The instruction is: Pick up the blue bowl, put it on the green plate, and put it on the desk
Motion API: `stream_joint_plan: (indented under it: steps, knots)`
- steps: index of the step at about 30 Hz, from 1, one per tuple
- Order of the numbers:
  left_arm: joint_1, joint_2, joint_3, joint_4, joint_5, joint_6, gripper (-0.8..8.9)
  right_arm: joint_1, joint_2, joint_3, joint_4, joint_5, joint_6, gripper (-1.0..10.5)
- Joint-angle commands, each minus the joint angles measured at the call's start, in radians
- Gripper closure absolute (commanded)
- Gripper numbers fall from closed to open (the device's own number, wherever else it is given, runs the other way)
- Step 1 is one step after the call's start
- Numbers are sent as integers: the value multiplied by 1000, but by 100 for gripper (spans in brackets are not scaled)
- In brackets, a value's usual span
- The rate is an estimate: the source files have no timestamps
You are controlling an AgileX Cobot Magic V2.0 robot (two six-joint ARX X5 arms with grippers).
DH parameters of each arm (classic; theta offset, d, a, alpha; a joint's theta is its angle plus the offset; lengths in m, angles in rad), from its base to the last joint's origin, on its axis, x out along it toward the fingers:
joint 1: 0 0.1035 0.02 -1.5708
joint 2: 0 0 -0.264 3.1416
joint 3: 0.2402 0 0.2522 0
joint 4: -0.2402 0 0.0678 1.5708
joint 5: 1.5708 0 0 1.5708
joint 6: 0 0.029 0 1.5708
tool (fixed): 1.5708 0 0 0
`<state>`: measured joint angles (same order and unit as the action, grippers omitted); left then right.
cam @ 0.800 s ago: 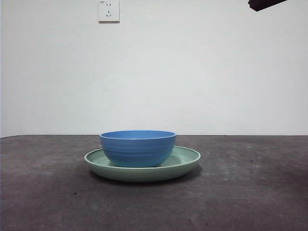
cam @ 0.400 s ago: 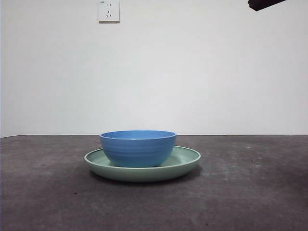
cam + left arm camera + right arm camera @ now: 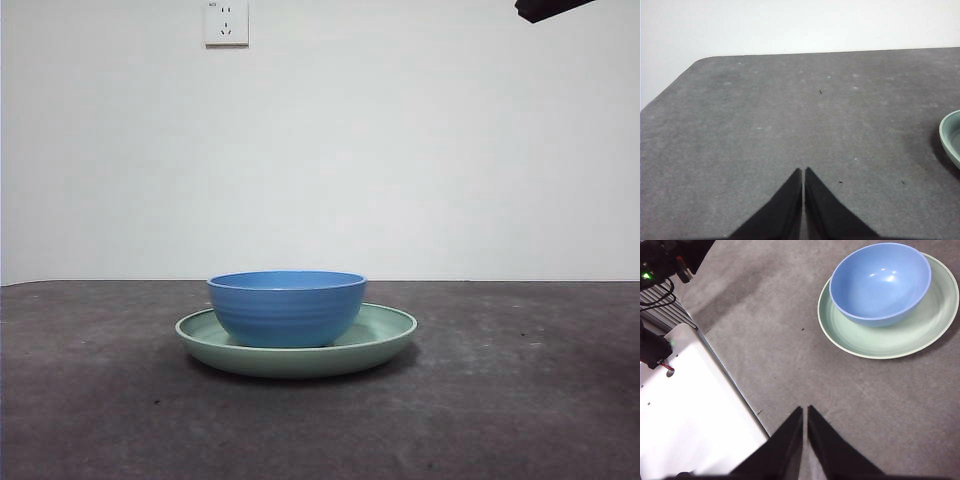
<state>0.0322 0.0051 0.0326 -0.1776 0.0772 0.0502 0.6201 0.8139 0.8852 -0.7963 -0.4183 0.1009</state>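
- The blue bowl [image 3: 286,308] is sitting upright inside the green plate [image 3: 385,336], off-centre toward one side of it; the plate is resting flat on the desk [image 3: 520,400]; nothing is touching either.
- The right gripper [image 3: 804,412] is hanging high above bare desk with its jaws pressed together, holding nothing; the bowl is lying well ahead of its tips and off to one side.
- The left gripper [image 3: 803,173] is likewise closed and empty; its camera is catching only the plate's rim, not the bowl.
- Judging by that, the right arm is looking better placed; the bowl, being round, is offering no preferred axis, so any rim point will serve.
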Motion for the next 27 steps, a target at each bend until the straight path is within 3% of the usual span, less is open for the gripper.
stream_joint_plan:
  steps: [1,6,10,18,22,27]
  knots:
    - [2,-2,-21,-8,0,-8,804,6,8,4,10,0,-9,938]
    - [2,-2,-21,-8,0,-8,804,-89,-50,4,10,-3,-51,938]
    - [2,-2,-21,-8,0,-8,804,-261,-138,-1,54,1,-61,938]
    - [2,-2,-21,-8,0,-8,804,-563,-379,-195,384,12,-141,938]
    - [2,-2,-21,-8,0,-8,804,-629,-502,-372,552,90,-141,938]
    - [2,-2,-21,-8,0,-8,804,-639,-635,-566,674,221,-130,938]
